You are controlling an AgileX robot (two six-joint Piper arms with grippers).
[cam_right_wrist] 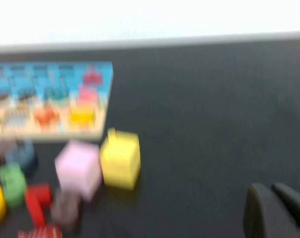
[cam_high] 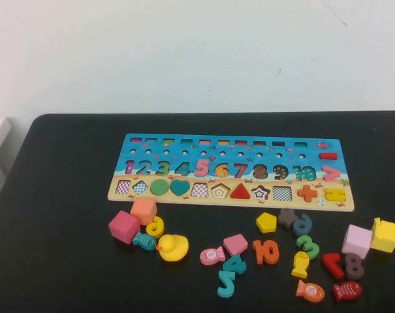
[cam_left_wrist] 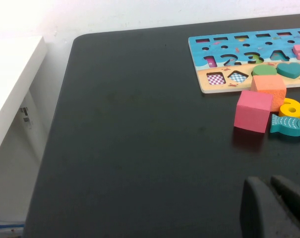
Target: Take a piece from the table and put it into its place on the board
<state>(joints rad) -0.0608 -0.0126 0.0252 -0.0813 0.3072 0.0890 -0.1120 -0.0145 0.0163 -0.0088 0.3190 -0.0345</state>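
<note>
The yellow pentagon piece (cam_high: 266,222) lies flat on the black table (cam_high: 60,195), just in front of the board's near edge, next to a dark star. The long beach-print board (cam_high: 231,201) lies across the middle of the table; its pentagon slot (cam_high: 221,191) is in the lower row. The board also shows in the left wrist view (cam_left_wrist: 224,87) and the right wrist view (cam_right_wrist: 50,133). Neither arm shows in the high view. My left gripper (cam_left_wrist: 267,181) is shut and empty, high over bare table left of the pieces. My right gripper (cam_right_wrist: 268,188) is shut and empty, right of the pieces.
Loose pieces lie in front of the board: a pink cube (cam_high: 124,226), an orange cube (cam_high: 143,210), a yellow duck (cam_high: 173,248), a lilac cube (cam_high: 357,240), a yellow cube (cam_high: 385,235), several numbers and fish. A white ledge (cam_left_wrist: 11,84) stands beyond the table's left edge.
</note>
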